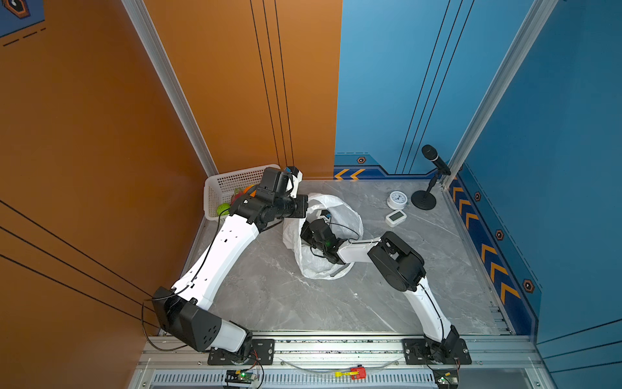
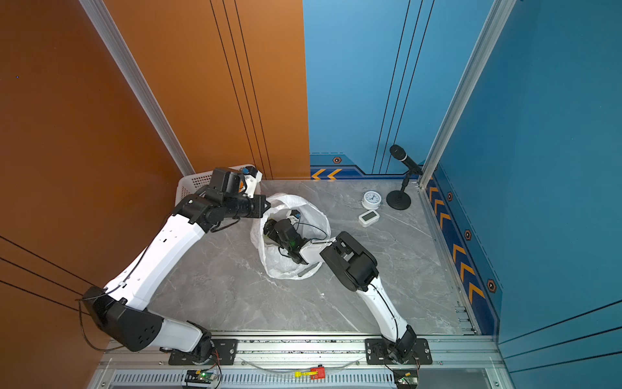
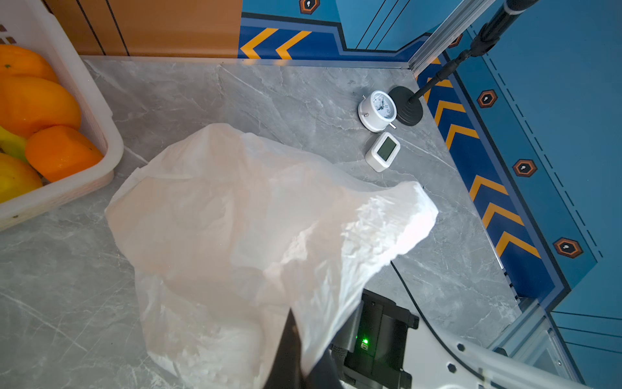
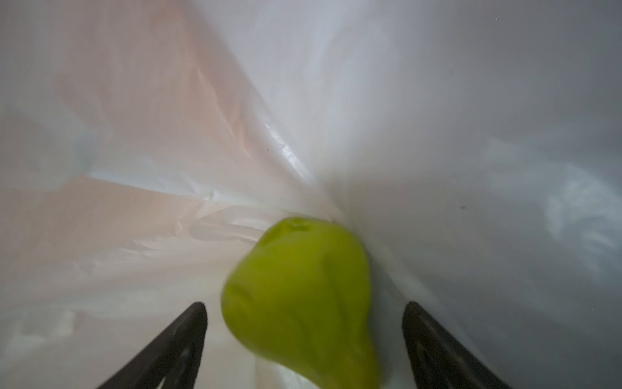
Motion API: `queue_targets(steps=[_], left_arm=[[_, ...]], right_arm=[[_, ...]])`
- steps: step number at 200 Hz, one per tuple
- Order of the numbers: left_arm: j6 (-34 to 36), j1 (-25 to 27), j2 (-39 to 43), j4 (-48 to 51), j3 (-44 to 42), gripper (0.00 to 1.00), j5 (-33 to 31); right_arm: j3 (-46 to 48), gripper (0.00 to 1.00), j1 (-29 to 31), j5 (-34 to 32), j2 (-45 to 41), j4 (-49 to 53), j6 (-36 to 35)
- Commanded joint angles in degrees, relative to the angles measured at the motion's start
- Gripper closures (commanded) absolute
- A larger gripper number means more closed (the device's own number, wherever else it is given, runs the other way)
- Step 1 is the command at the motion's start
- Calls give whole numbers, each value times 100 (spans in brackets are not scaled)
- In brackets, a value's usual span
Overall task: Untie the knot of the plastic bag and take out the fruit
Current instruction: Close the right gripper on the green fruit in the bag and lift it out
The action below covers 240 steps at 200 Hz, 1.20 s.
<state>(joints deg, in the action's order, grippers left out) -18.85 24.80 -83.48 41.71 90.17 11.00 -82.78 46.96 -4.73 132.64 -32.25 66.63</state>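
I count one white basket (image 1: 232, 176) at the far left of the tabletop (image 1: 303, 303). In the left wrist view it holds three orange fruits (image 3: 37, 104) and two yellowish fruits (image 3: 15, 178), which are partly cut by the edge of the picture. There is one plastic bag (image 1: 346, 208) in the middle, with one green fruit (image 4: 299, 296) inside it. To the right stand one round clock (image 1: 397, 199), one small display (image 1: 395, 217) and one microphone (image 1: 434, 158) on a stand.

My left tool (image 3: 303, 367) is closed and pinches the thin rim of the plastic bag. It holds this side lifted, near the basket, and in both top views the mouth of the bag stands open.

My right tool (image 4: 303, 336) is inside the bag, reaching in through this mouth. Its jaws stand wide apart and grip nothing. The green fruit lies between the two fingers (image 4: 168, 347), near the place where the folds of the bag run together, with a gap on each side. The fruit is blurred, so I cannot tell if it touches the tool lower down. The wall of the bag is all around the right tool.
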Motion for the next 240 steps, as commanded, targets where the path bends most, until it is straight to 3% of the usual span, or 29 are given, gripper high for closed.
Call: queue_targets(steps=[1, 37, 68, 95, 118, 152, 187, 240], left_arm=[[56, 99, -64, 26, 168, 97, 175], [75, 150, 27, 26, 139, 97, 296], [183, 218, 127, 30, 154, 98, 444], [220, 262, 359, 26, 5, 98, 300], [205, 270, 520, 39, -169, 98, 103], [155, 292, 607, 36, -290, 98, -148], [99, 287, 689, 56, -529, 97, -533], [118, 312, 439, 160, -405, 97, -606]], right_arm=[[-261, 8, -24, 1, 137, -150, 87], [-474, 2, -7, -24, 399, 21, 154], [-497, 5, -62, -133, 495, 183, 181], [-689, 21, -159, -217, 440, 982, 326], [-579, 36, -185, -187, 361, 826, 289], [-329, 52, -214, 14, 83, 572, 254], [394, 60, -236, 55, -545, 213, 131], [1025, 61, -234, 374, -1224, -9, 52]])
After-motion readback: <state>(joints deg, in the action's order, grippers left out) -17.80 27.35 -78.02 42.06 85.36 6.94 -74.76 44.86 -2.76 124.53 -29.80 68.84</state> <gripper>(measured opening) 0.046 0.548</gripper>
